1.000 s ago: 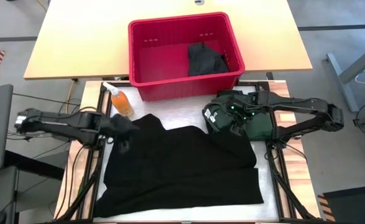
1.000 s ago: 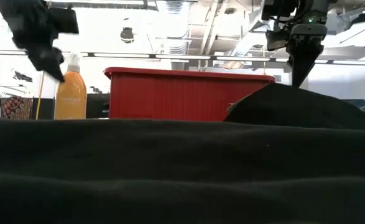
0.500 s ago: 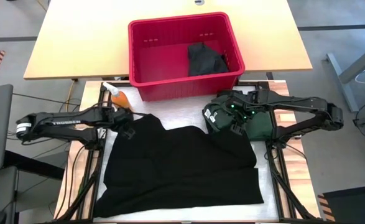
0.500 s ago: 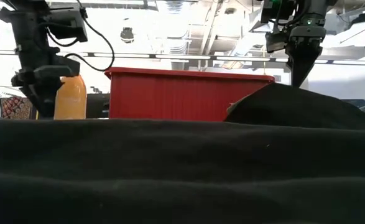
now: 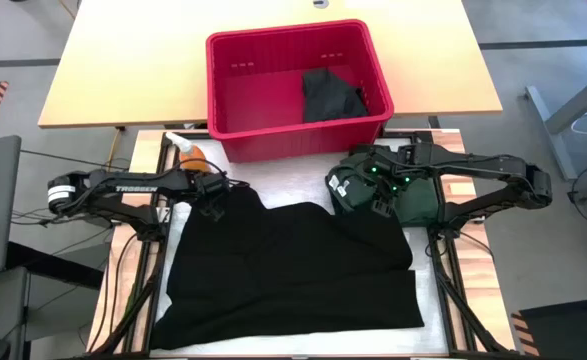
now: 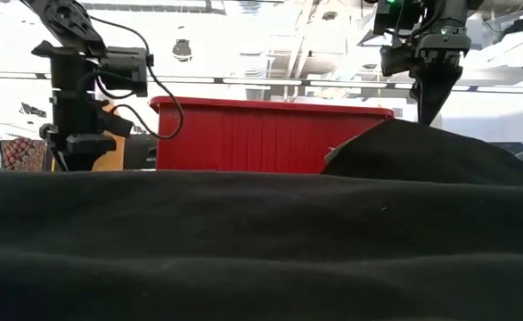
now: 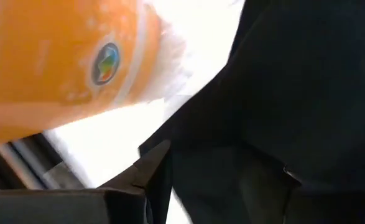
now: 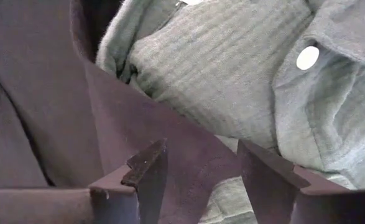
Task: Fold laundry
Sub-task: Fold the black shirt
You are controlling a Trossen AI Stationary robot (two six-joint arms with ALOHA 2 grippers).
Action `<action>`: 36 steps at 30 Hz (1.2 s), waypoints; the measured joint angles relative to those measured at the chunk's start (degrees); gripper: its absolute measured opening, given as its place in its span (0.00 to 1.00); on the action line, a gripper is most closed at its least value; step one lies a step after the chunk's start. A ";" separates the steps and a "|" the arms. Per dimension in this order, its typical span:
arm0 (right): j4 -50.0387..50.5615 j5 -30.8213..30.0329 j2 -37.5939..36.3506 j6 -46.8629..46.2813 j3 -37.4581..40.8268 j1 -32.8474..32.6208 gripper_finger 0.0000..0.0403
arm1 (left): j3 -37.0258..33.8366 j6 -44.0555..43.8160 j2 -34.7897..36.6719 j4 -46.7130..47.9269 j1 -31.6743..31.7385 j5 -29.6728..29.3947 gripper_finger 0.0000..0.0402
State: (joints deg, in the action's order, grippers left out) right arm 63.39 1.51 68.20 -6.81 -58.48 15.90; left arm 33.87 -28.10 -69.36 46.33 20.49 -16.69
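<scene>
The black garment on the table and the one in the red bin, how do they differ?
The black garment on the table is spread flat and wide; the garment in the bin is bunched into a small heap. The table one lies on the work surface, the other in the red bin. Both are dark soft cloth.

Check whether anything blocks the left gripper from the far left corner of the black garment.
Nothing visible does. The left gripper hangs with fingers apart right at the black garment's far left corner. The orange bottle stands just beyond it, beside rather than between, close enough to get bumped.
</scene>
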 joint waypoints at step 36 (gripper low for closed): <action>-0.04 0.90 7.98 24.94 1.36 -0.11 0.12 | 0.09 7.02 -10.28 -6.89 3.35 5.53 0.00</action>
State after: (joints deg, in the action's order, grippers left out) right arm 63.35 2.42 76.18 18.13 -57.12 15.79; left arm 33.95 -21.08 -79.64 39.44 23.83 -11.16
